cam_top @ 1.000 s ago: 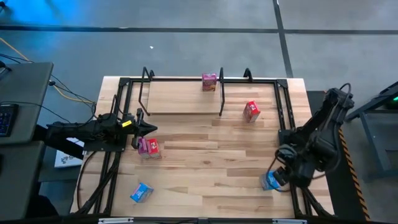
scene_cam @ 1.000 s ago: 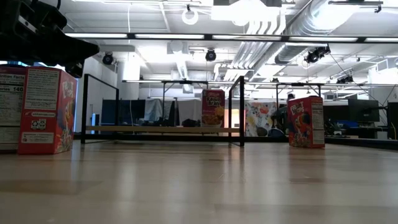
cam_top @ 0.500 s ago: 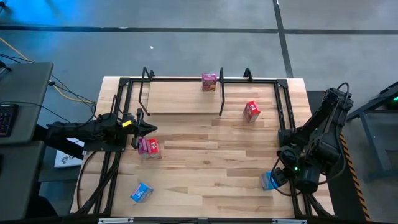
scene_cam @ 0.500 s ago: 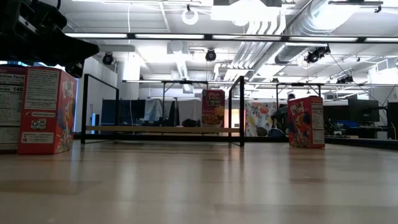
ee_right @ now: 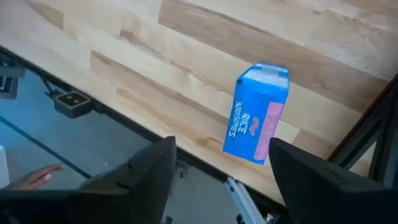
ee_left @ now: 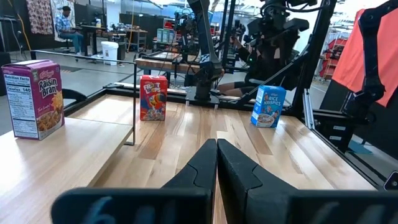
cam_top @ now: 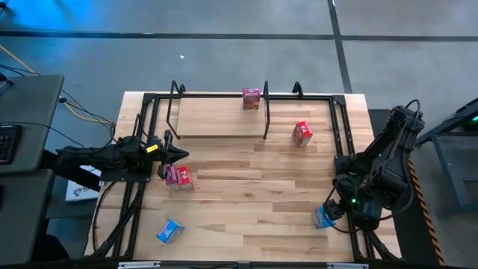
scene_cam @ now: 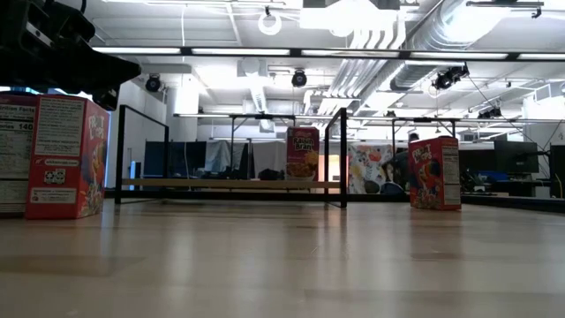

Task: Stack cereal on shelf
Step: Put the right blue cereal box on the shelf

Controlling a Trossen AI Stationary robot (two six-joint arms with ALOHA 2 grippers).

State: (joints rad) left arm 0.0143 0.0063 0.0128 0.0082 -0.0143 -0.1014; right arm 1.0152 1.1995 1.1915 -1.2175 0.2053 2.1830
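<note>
One purple cereal box stands on the shelf at its far edge. A blue cereal box stands near the counter edge, under the right pincer, partly open and empty. The left pincer, closed and empty, hangs above a pink box.

Purple box upright on shelf, far centre; red right; pink left; blue boxes near corners.
</note>
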